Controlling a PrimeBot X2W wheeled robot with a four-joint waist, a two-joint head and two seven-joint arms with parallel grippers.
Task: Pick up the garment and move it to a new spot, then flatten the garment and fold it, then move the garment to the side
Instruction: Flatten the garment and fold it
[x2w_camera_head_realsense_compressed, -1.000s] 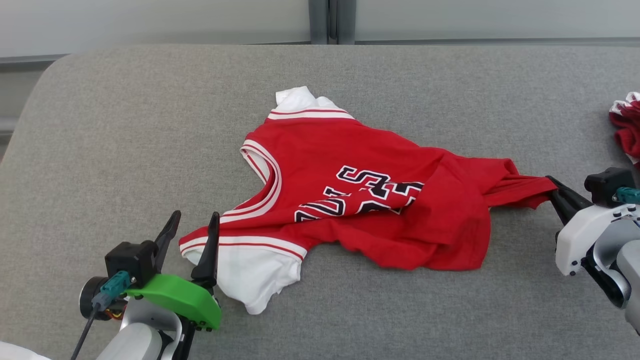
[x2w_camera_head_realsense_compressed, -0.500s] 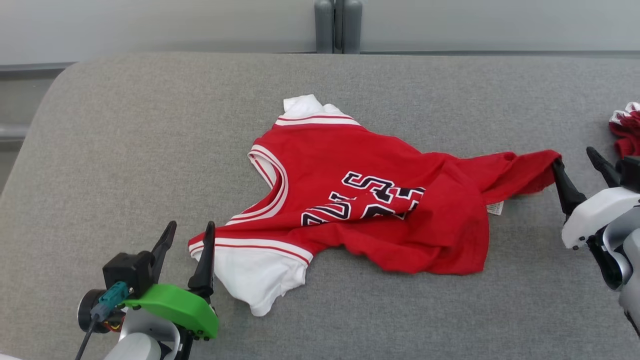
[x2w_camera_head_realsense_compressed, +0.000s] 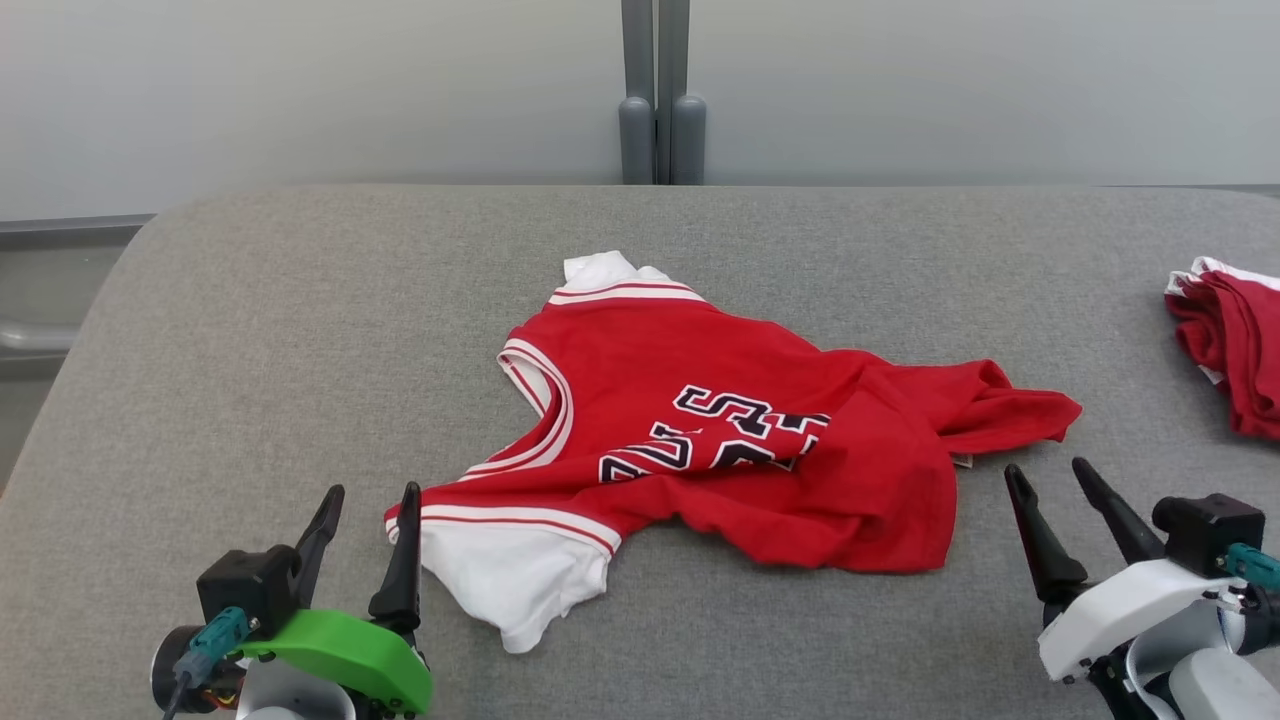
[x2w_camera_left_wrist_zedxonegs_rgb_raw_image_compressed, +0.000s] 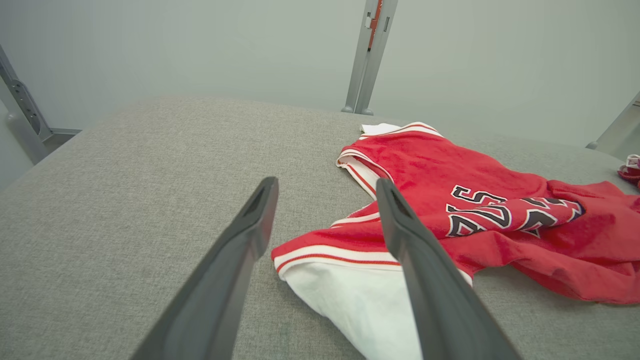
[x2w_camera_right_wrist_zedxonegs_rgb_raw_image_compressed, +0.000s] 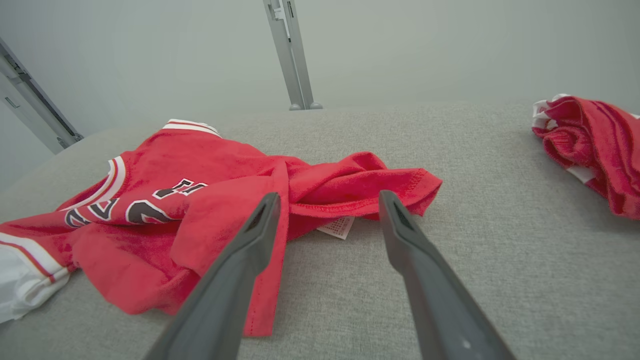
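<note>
A red jersey (x2w_camera_head_realsense_compressed: 720, 420) lies crumpled near the middle of the grey padded table (x2w_camera_head_realsense_compressed: 300, 330), a little toward the near edge. Its white-trimmed neckline faces the table's left edge. One white sleeve (x2w_camera_head_realsense_compressed: 510, 580) spreads out toward the near-left, and the other pokes out on the side toward the far edge. Black-and-white lettering (x2w_camera_head_realsense_compressed: 720, 440) runs across the chest, partly buried under a fold of red cloth. The hem end is bunched and trails toward the right edge, with a small white label (x2w_camera_right_wrist_zedxonegs_rgb_raw_image_compressed: 339, 227) peeking out from beneath it.

The left gripper (x2w_camera_head_realsense_compressed: 372, 490) sits over the near-left part of the table with its fingers spread and nothing between them. Its inner finger is just beside the near white sleeve (contact cannot be judged). The right gripper (x2w_camera_head_realsense_compressed: 1046, 468) is at the near-right, likewise released and empty, its tips close to the trailing hem but apart from it.

A second red bundle of cloth (x2w_camera_head_realsense_compressed: 1230, 350) rests at the right edge, well apart from the jersey. A grey post (x2w_camera_head_realsense_compressed: 657, 120) stands behind the far edge.
</note>
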